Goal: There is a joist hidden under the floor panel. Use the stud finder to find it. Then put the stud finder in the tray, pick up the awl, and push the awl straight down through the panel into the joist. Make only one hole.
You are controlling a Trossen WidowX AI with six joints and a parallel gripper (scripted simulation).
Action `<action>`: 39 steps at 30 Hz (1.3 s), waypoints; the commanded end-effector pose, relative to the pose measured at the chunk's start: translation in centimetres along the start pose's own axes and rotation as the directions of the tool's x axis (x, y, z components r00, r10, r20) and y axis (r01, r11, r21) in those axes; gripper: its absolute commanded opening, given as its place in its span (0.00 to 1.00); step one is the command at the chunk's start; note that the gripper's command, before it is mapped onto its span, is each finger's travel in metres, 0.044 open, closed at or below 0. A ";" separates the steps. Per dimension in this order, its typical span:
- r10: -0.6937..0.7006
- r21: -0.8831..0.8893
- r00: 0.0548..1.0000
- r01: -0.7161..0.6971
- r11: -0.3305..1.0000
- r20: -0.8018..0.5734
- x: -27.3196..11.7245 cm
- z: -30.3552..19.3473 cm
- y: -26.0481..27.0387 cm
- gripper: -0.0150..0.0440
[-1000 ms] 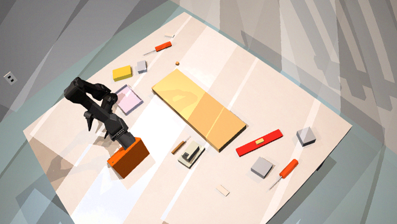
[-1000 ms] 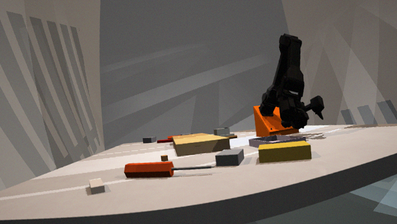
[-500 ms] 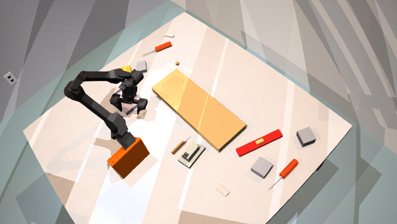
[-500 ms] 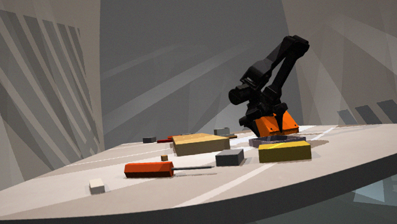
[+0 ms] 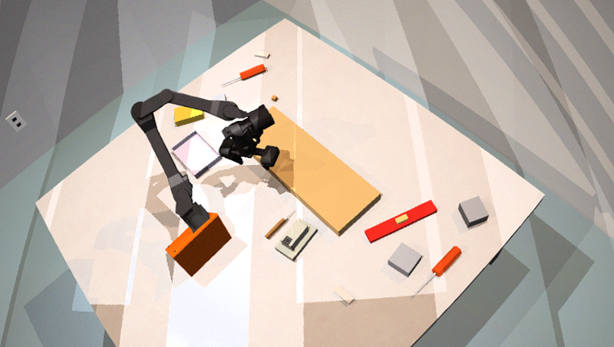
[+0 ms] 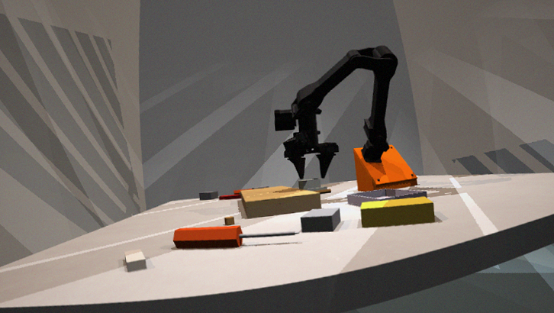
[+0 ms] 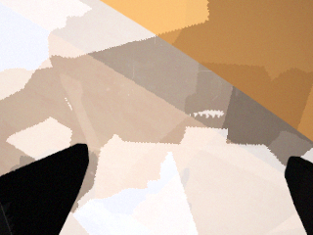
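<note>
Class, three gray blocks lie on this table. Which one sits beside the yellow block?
The gray block between the screwdriver's tip and the yellow block; the other two lie near the red level.
</note>
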State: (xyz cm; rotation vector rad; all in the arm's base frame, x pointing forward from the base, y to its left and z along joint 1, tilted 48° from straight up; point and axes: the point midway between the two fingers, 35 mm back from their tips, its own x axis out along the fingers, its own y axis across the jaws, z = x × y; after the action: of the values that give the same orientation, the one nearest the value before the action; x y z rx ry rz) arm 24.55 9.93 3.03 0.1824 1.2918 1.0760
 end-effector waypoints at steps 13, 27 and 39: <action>-0.082 0.297 0.976 0.019 0.955 0.201 -1.5 -16.4 -19.2 1.00; -0.084 0.317 0.970 0.008 0.948 0.228 -0.5 -18.4 -19.9 1.00; -0.084 0.317 0.970 0.008 0.948 0.228 1.5 -18.4 -19.9 1.00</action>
State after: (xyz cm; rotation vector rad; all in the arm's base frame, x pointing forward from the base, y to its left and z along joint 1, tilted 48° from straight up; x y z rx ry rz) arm 19.90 -8.12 -16.74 0.4943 1.2348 0.7771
